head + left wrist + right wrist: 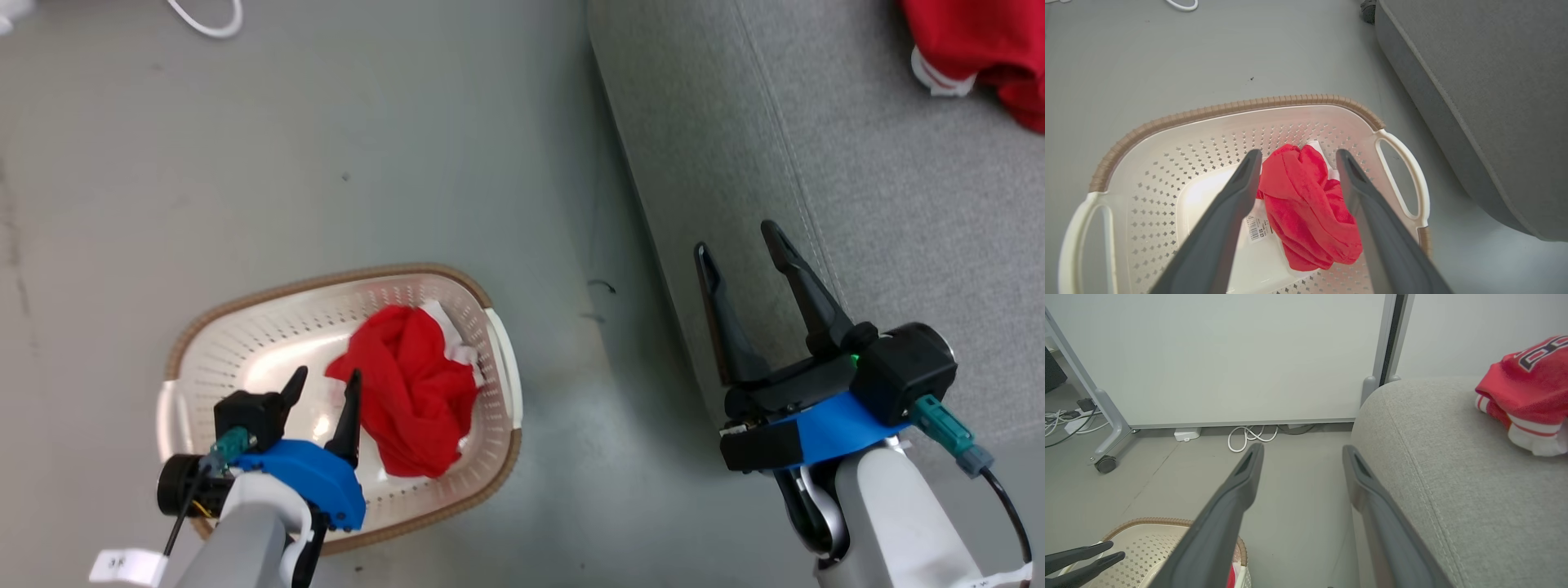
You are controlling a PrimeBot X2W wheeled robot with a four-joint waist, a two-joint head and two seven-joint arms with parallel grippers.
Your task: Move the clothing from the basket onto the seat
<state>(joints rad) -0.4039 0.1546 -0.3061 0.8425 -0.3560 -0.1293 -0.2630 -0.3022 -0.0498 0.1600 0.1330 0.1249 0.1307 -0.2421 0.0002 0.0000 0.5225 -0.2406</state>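
A crumpled red garment [412, 388] with white trim lies in the cream-white basket [245, 327] on the floor. My left gripper [325, 384] hovers open over the basket, just left of the garment; in the left wrist view the garment [1306, 204] lies below and between its fingers [1237, 196], apart from them. The red jersey [980, 49] with white stripes and lettering rests on the grey seat [898, 204] at the far right, also seen as the jersey [1527, 392]. My right gripper [739, 245] is open and empty over the seat's front edge.
The grey floor [326, 163] spreads around the basket. A white cable [208, 20] lies at the far edge. In the right wrist view a white wall panel [1216, 355] on a wheeled stand [1106, 463] stands behind, with cables [1249, 437] at its foot.
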